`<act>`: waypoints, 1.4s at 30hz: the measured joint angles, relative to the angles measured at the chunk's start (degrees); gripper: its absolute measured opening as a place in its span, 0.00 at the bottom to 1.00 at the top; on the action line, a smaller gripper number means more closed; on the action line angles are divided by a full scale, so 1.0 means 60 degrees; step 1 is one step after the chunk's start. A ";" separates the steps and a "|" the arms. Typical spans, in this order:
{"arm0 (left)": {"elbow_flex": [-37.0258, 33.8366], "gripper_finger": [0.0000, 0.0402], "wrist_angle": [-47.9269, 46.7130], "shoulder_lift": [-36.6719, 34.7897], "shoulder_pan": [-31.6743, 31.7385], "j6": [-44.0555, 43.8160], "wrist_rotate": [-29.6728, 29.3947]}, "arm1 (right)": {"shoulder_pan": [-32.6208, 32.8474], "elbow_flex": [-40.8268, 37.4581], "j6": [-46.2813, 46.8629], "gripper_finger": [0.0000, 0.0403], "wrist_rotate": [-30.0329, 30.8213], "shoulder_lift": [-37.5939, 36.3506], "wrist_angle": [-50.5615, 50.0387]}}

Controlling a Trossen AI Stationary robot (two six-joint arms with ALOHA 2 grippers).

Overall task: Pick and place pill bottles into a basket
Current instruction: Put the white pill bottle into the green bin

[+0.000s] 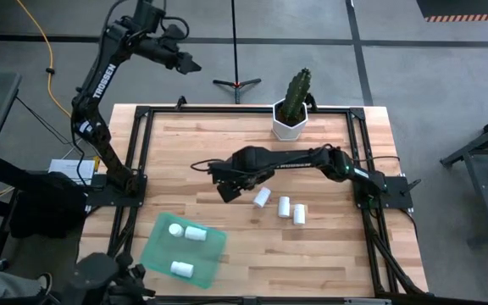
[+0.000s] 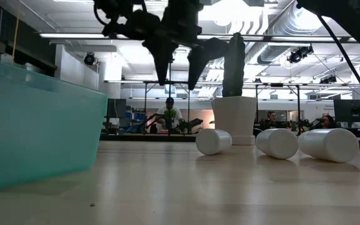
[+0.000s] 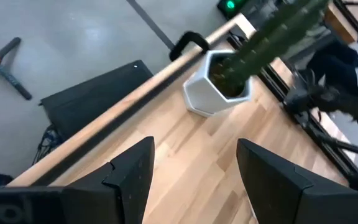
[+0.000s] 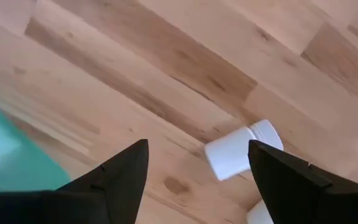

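Observation:
Three white pill bottles [image 1: 262, 197] [image 1: 285, 205] [image 1: 299, 213] lie on their sides on the wooden table, right of centre. The green basket [image 1: 214, 254] sits at the near left with three more bottles [image 1: 196, 234] inside. My right gripper [image 1: 227, 191] hangs open above the table, just left of the nearest lying bottle [image 4: 241, 149], pointing down and touching nothing. The low view shows its fingers [image 2: 177, 81] well above the tabletop. My left gripper [image 1: 189, 64] is raised beyond the table's far left edge, open [image 3: 194, 143] and empty.
A white hexagonal pot with a cactus [image 1: 292, 119] stands at the table's far edge, right of centre. A black frame rail [image 1: 227, 110] runs round the tabletop. Bare wood lies between the basket and the lying bottles. People sit in the room beyond [image 2: 169, 112].

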 joint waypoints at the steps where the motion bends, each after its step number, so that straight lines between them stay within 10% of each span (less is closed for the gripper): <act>1: 0.0000 0.65 0.0004 0.0000 -0.0087 -0.0003 -0.0044 | -0.0018 -0.0019 0.0122 0.66 0.0003 0.0000 -0.0031; 16: -0.0477 0.65 0.0681 -0.0989 0.1059 0.0011 0.1897 | 0.0193 -0.0077 0.0788 0.66 0.1158 -0.0006 -0.0937; 29: -0.7237 0.65 0.3577 -0.5506 0.1069 -0.0219 0.2776 | -0.0119 -0.0080 0.0735 0.66 0.2892 -0.1843 -0.0941; 42: -1.2519 0.65 0.3790 -1.1238 0.1064 -0.0934 0.2880 | -0.0792 -0.1617 0.1578 0.66 0.2412 -0.2098 -0.0909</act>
